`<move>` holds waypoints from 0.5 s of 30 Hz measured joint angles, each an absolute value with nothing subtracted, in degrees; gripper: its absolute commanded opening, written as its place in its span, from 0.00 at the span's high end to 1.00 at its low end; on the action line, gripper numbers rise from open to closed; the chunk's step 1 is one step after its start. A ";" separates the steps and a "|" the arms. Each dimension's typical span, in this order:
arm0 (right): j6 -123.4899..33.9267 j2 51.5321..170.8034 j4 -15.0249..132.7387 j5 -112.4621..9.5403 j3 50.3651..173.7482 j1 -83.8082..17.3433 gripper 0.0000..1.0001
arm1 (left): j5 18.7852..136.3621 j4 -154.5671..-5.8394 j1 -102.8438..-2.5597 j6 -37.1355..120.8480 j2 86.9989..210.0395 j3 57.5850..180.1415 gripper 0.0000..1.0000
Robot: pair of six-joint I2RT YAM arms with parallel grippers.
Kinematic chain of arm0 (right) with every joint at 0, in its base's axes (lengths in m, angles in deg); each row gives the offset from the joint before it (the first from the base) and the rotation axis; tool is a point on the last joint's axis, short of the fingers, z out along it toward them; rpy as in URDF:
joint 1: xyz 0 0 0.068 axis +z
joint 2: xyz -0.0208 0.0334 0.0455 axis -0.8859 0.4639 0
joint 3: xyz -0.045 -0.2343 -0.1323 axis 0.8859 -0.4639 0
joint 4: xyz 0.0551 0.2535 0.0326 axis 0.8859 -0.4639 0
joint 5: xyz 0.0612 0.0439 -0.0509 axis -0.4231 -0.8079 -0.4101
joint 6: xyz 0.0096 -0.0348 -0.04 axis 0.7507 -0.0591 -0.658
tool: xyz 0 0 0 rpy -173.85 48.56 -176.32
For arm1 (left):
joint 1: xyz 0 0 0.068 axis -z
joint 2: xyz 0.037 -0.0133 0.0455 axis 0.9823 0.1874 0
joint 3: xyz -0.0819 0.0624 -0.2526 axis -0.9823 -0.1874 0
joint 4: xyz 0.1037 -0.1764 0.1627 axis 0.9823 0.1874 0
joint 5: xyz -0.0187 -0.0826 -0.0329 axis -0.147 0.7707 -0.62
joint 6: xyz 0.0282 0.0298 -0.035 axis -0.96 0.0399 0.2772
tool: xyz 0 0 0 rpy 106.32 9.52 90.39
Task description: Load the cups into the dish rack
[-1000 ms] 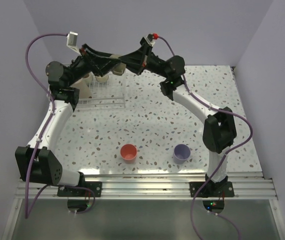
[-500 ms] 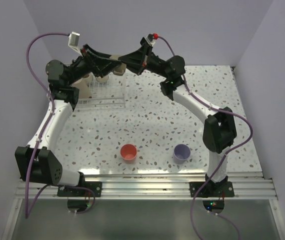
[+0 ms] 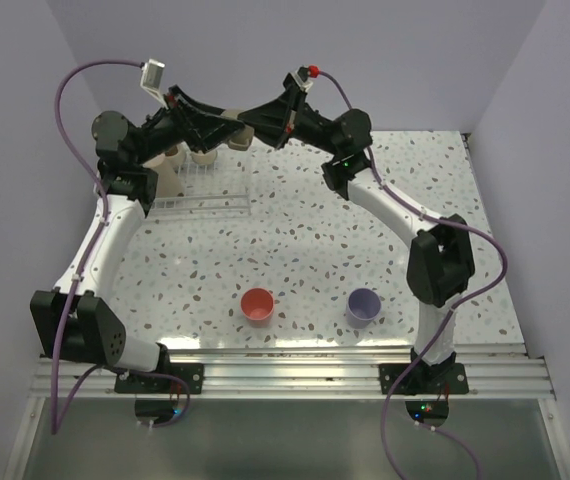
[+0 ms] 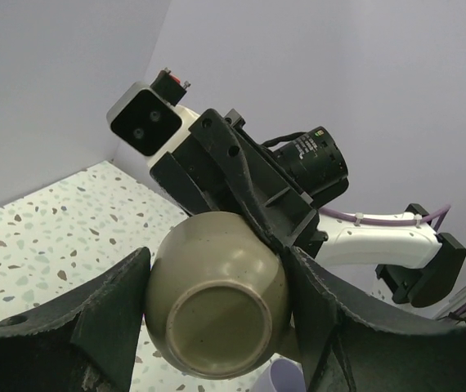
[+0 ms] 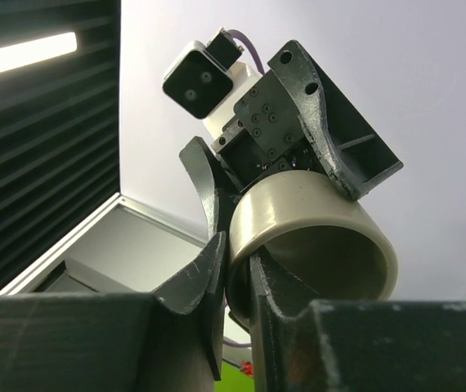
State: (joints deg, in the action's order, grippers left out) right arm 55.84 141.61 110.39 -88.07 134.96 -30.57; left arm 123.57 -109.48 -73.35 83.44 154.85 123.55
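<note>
An olive cup (image 4: 217,302) hangs in the air between both arms, above the white wire dish rack (image 3: 205,197) at the back left. My left gripper (image 4: 217,269) is shut round its rounded body, and the cup's base faces the left wrist camera. My right gripper (image 5: 237,253) is opening on the same cup (image 5: 315,220), loosening from its rim wall with one finger inside and one outside. From above the two grippers meet at the cup (image 3: 227,122). A red cup (image 3: 257,305) and a lavender cup (image 3: 364,306) stand upright near the front of the table.
Two pale cups (image 3: 203,155) (image 3: 173,152) sit in the rack's back rows, with a beige holder (image 3: 165,180) at its left end. Purple walls close in the speckled table (image 3: 415,180) at back and sides. A metal rail (image 3: 295,375) runs along the near edge.
My left jaws have closed in on the olive cup. Both arms have shifted only slightly, and the right gripper has opened a little.
</note>
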 measured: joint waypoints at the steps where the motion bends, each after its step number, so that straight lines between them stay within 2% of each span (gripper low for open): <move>1: 55.38 141.44 109.71 -87.94 134.96 -30.61 0.69 | 123.64 -108.80 -73.33 83.12 155.00 123.88 1.00; 2: 54.66 141.28 109.30 -87.79 134.96 -30.68 0.55 | 123.77 -107.95 -73.33 82.83 155.15 124.25 1.00; 4: 53.20 140.72 108.20 -87.48 134.96 -30.81 0.44 | 123.99 -105.91 -73.33 81.80 155.44 124.67 1.00; 9: 50.36 139.32 105.63 -87.26 134.86 -31.18 0.37 | 124.25 -103.95 -73.29 81.39 156.20 124.84 1.00; 15: 49.33 139.16 104.95 -87.06 133.94 -31.46 0.36 | 124.69 -102.50 -73.73 80.45 156.95 125.04 1.00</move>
